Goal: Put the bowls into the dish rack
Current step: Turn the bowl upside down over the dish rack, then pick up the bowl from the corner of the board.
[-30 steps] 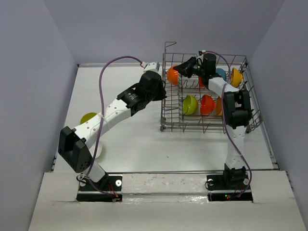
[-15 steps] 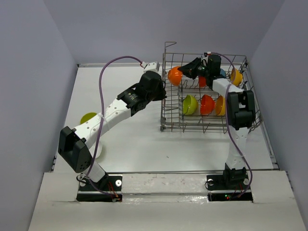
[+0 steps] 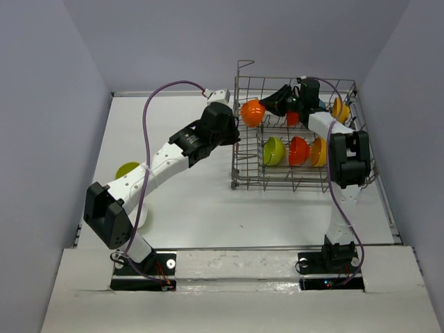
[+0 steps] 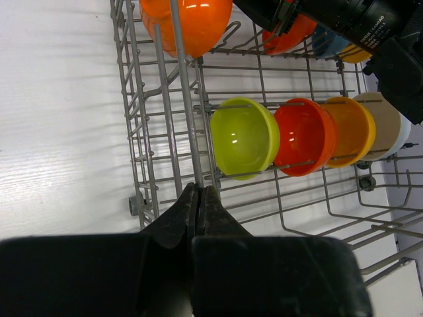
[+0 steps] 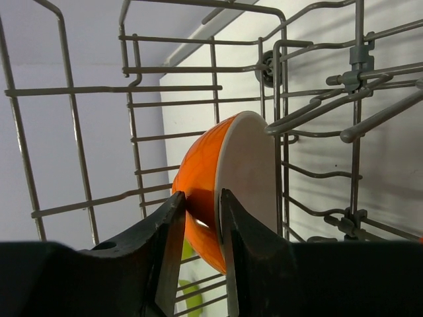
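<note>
In the dish rack [image 3: 277,184] on a white, lilac-walled bench [image 3: 208,201], the right tool [image 5: 201,198] is straddling an orange bowl [image 5: 198,172], released; left tool [image 4: 199,191] clenched.

One wire dish rack [image 3: 277,184] standing, eight bowls [image 4: 244,135] sitting inside it, four filling each row, one lime green bowl [image 3: 127,168] lying outside, two robot arms [image 3: 163,161] reaching.

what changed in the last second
The right fingers opened around the orange bowl's rim and that arm drew back rightward; the bowl shifted slightly in the far-left corner of the dish rack. The left fingers, shut at the rack's side, the front row of bowls and the lime bowl on the table stayed put.
</note>
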`<action>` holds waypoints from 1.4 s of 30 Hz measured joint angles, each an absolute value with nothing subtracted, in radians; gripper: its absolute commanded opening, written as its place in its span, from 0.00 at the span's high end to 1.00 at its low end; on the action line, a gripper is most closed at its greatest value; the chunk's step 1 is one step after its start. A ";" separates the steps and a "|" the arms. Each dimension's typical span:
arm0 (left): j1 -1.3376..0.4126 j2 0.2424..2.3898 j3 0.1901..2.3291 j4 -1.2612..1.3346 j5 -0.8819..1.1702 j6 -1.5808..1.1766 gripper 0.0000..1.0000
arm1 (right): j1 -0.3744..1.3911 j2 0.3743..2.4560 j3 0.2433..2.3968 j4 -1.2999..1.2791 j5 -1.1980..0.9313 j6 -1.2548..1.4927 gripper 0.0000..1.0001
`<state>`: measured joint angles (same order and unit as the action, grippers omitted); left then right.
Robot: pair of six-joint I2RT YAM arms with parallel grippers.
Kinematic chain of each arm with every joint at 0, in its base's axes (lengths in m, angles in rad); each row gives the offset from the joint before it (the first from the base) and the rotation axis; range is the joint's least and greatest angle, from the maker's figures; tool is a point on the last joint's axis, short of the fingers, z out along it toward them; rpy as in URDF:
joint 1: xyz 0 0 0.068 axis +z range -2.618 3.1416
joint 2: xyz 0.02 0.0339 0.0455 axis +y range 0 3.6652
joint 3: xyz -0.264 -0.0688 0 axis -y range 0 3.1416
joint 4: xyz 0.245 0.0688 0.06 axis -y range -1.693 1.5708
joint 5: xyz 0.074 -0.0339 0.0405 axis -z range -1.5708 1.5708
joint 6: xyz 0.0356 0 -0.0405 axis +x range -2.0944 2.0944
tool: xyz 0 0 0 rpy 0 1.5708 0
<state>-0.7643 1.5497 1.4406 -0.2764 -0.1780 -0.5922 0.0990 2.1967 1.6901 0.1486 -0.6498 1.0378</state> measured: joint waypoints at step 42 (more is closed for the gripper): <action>-0.773 1.503 1.504 -0.280 -0.240 -0.513 0.21 | 0.099 1.856 2.012 -0.439 -0.360 0.627 0.47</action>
